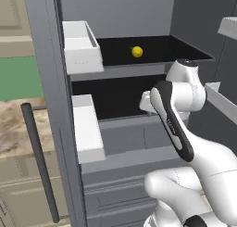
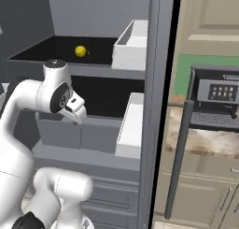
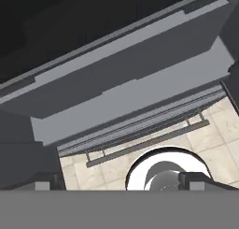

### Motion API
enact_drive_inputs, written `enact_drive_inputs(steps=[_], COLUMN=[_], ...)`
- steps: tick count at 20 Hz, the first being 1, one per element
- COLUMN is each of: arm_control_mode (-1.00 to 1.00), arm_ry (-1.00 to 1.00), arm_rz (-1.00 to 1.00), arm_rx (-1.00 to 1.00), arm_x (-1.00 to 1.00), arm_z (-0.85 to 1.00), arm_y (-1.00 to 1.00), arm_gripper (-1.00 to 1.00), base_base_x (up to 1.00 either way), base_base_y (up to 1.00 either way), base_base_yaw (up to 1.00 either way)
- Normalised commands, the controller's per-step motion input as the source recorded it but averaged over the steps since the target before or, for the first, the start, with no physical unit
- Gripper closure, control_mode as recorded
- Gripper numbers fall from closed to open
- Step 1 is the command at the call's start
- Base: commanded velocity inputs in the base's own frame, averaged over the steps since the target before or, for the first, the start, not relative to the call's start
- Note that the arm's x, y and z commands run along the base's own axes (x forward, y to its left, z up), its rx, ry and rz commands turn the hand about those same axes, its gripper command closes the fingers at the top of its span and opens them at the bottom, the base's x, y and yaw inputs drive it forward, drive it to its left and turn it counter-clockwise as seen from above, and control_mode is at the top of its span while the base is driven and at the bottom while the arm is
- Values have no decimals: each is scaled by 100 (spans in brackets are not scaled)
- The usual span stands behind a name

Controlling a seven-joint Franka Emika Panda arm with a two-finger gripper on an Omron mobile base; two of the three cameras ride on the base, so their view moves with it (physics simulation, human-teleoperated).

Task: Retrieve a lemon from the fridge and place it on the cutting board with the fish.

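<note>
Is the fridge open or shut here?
Open: the fridge interior shows, with the lemon on its upper black shelf and white door bins swung out.

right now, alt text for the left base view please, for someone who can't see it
A small yellow lemon sits alone on the upper black shelf of the open dark grey fridge, with white door bins on the open door at left. The white robot arm rises from the lower right, bent in front of the shelf below.
</note>
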Motion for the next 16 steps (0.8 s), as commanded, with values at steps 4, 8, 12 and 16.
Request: enact_drive_inputs(steps=[4, 8, 12, 16], arm_control_mode=[100, 100, 100, 100], arm_ry=[0, 0, 0, 0], arm_rz=[0, 0, 0, 0], arm_rx=[0, 0, 0, 0], arm_x=[0, 0, 0, 0], arm_z=[0, 0, 0, 0], arm_y=[0, 0, 0, 0], arm_gripper=[-100, -100, -100, -100], base_base_x=[76, 34, 2, 0], base_base_y=[-16, -3, 0, 0], base_base_yaw=[10, 5, 0, 0])
